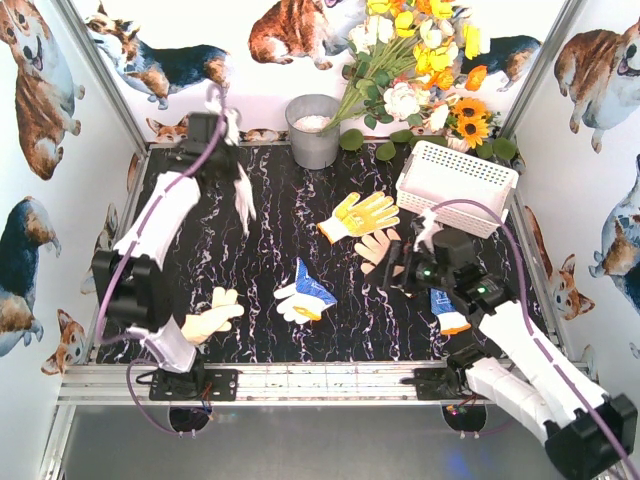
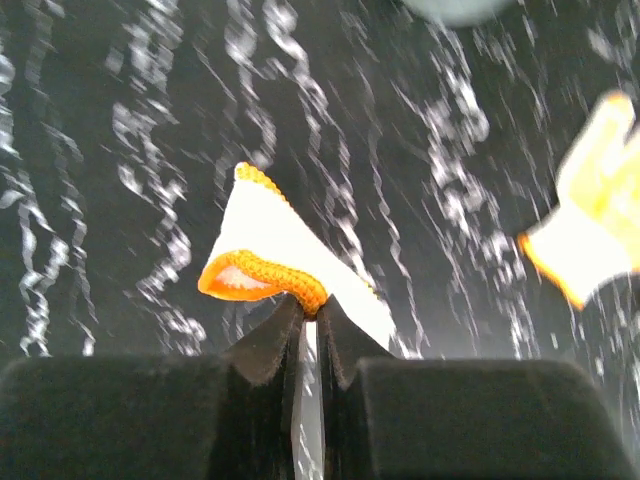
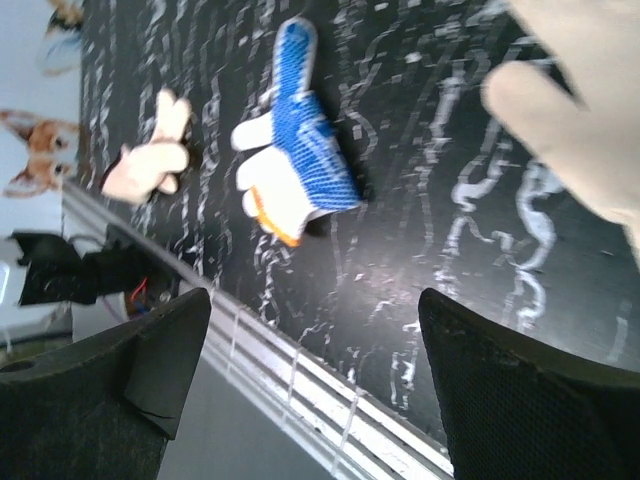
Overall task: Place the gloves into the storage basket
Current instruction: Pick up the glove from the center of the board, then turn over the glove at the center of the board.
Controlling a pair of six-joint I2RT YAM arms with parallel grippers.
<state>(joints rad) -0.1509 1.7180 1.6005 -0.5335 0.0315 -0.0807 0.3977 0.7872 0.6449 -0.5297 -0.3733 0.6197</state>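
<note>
My left gripper (image 1: 230, 148) (image 2: 310, 305) is up over the back left of the table, shut on the orange cuff of a white knit glove (image 1: 243, 200) (image 2: 275, 240) that hangs below it. On the dark marble table lie a yellow-and-white glove (image 1: 360, 215) (image 2: 598, 230), a cream glove (image 1: 378, 246) (image 3: 585, 110), a blue-dotted glove (image 1: 305, 292) (image 3: 300, 175) and a cream rubber glove (image 1: 212, 315) (image 3: 150, 150). Another blue-dotted glove (image 1: 450, 312) lies partly under my right arm. My right gripper (image 1: 405, 265) (image 3: 310, 320) is open and holds nothing, beside the cream glove. The white storage basket (image 1: 455, 180) stands at the back right.
A grey metal bucket (image 1: 313, 130) (image 2: 460, 8) stands at the back centre, with a flower bouquet (image 1: 420, 60) to its right, above the basket. Corgi-print walls close in both sides. An aluminium rail (image 1: 320, 380) (image 3: 330, 390) runs along the near edge.
</note>
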